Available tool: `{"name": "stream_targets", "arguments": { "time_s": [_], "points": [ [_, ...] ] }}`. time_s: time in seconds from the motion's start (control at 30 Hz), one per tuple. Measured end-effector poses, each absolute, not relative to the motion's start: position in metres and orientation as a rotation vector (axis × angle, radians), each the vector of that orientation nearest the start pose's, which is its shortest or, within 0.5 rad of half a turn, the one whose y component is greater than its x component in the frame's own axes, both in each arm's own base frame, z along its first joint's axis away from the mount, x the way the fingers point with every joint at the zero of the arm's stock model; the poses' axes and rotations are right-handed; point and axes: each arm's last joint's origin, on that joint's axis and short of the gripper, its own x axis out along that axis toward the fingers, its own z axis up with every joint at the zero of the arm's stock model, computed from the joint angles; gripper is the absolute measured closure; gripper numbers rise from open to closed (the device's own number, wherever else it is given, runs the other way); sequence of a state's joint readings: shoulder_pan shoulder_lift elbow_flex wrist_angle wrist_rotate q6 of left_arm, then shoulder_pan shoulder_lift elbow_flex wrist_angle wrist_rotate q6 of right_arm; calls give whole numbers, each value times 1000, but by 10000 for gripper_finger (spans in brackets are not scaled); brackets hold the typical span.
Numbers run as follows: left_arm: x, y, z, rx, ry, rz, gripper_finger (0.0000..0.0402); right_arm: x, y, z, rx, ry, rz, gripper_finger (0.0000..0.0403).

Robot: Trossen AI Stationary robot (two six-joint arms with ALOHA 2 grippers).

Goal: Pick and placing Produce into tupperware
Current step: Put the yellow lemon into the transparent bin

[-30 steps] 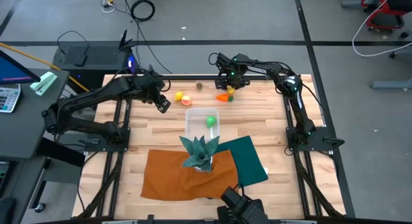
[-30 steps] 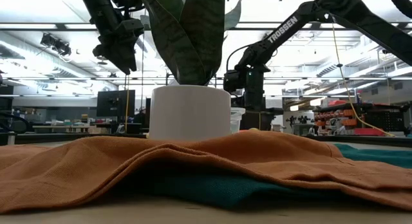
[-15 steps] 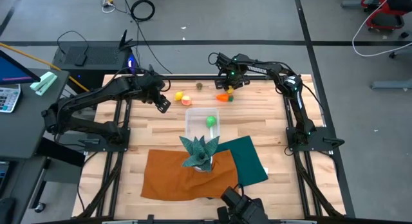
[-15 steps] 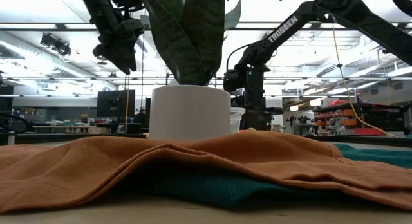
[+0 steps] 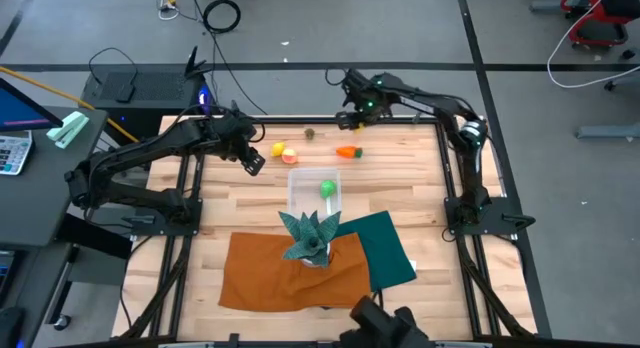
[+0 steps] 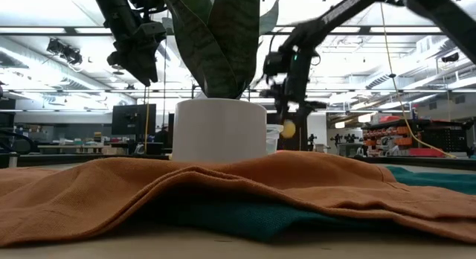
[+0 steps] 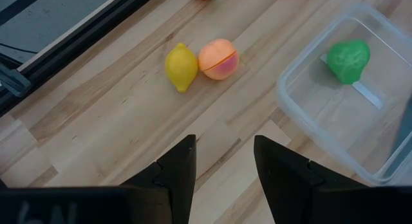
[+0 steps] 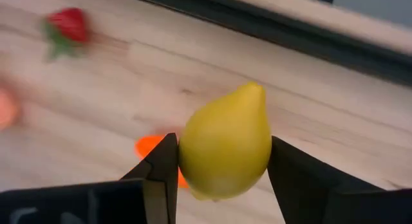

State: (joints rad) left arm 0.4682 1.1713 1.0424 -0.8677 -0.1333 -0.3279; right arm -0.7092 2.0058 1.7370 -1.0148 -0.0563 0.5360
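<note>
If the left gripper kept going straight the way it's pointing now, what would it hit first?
Probably the bare wooden table, just short of the yellow lemon and the peach-coloured fruit lying side by side. The left gripper is open and empty; depth is uncertain.

Counter (image 5: 420,188): pale wood planks. Directly on it, far side: yellow lemon (image 5: 277,149) touching an orange-pink round fruit (image 5: 290,155); a carrot (image 5: 346,152) a little to the right; a small strawberry (image 5: 310,134) near the far edge. Centre: clear container (image 5: 298,188). Near side: rust-orange cloth (image 5: 260,273) overlapping a teal cloth (image 5: 392,248), white plant pot (image 6: 219,129) standing on the cloths.
</note>
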Motion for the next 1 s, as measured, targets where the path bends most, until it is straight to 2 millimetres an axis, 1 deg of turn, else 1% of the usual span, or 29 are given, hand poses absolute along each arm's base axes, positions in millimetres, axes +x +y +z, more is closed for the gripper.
{"name": "stream_targets", "arguments": {
  "time_s": [0.07,0.17,0.3,0.43,0.53,0.6,0.7,0.8,0.9,1.0],
  "points": [
    [195,103,294,-459,901,711,237,310,-256,262,894,1029,-852,258],
    [195,103,294,-460,901,712,237,304,-233,294,818,1008,-780,259],
    [195,103,294,-461,902,712,237,291,-189,332,725,1054,-665,257],
    [195,102,294,-473,900,712,237,272,-145,359,661,1130,-575,257],
    [195,102,294,-486,897,704,237,260,-118,371,628,1188,-533,257],
    [195,102,294,-491,898,697,237,255,-101,376,603,1233,-497,257],
    [195,102,294,-491,898,697,237,253,-81,376,564,1307,-453,256],
    [195,102,294,-495,897,694,237,260,-65,371,483,1359,-388,257],
    [195,102,294,-497,897,690,237,277,-57,353,408,1396,-313,257],
    [195,102,294,-497,897,690,237,297,-58,329,348,1421,-252,256]
  ]
}}
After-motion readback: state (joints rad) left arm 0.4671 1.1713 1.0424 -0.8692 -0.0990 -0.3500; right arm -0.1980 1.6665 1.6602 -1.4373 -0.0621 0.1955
